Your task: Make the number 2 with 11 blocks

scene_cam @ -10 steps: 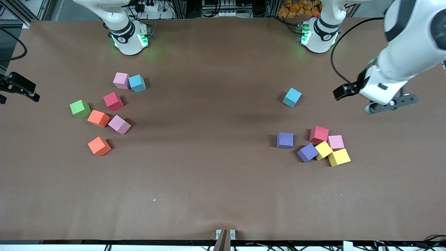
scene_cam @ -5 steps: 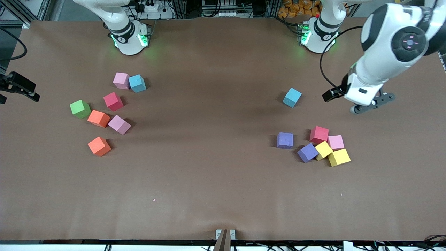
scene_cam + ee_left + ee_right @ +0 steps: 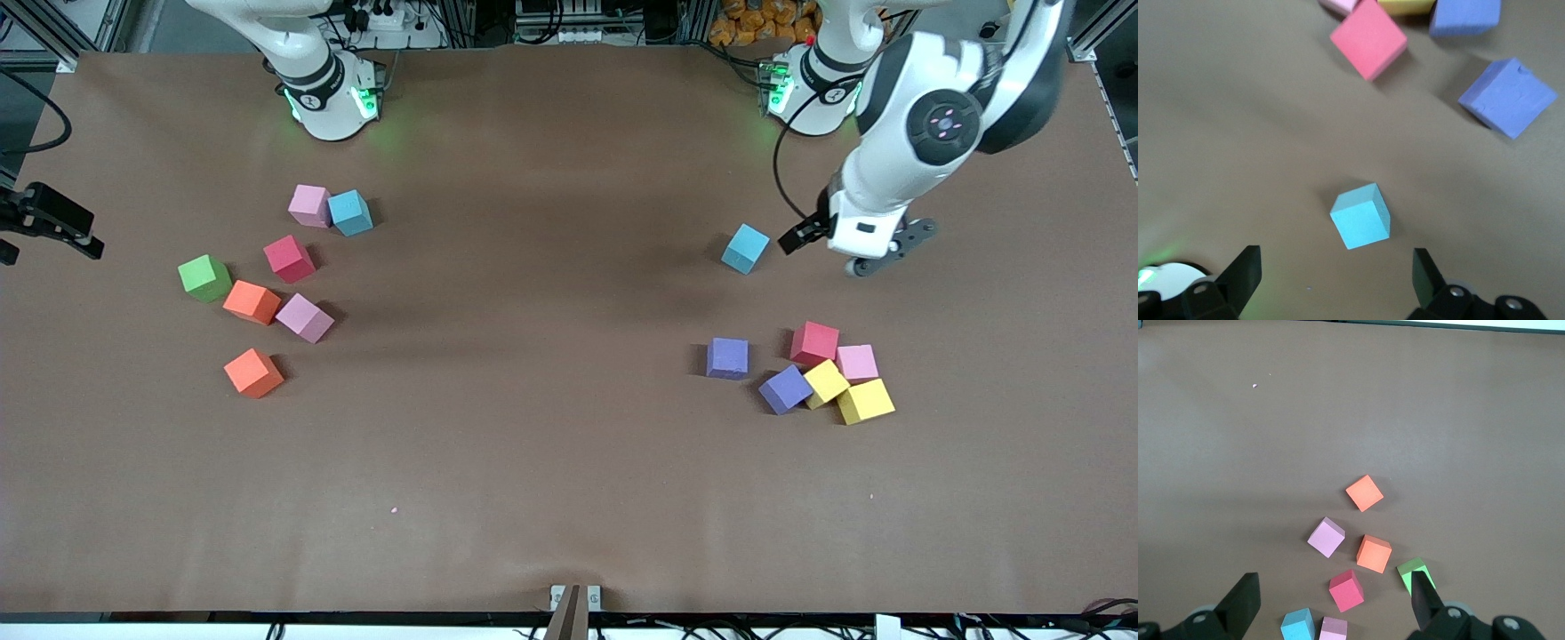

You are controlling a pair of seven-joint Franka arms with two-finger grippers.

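The blocks lie loose in two groups, and no number 2 is in view. Toward the left arm's end, a blue block (image 3: 745, 248) (image 3: 1361, 217) sits alone. Nearer the front camera lie a purple block (image 3: 727, 358), a red block (image 3: 815, 344) and a tight bunch of pink, yellow and purple ones (image 3: 845, 384). My left gripper (image 3: 861, 256) (image 3: 1335, 270) hangs open and empty beside the blue block. My right gripper (image 3: 1335, 600) is open and empty, high over the other group: pink (image 3: 309, 205), blue (image 3: 350, 212), red (image 3: 289, 259), green (image 3: 204, 277), orange (image 3: 252, 302).
The brown table (image 3: 533, 400) is bare between the two groups. My right gripper (image 3: 49, 220) sticks in at the left edge of the front view. Both arm bases (image 3: 329, 98) stand along the edge farthest from the front camera.
My left arm has swung in from its end of the table toward the lone blue block, still open. The blocks and the right arm have not moved.
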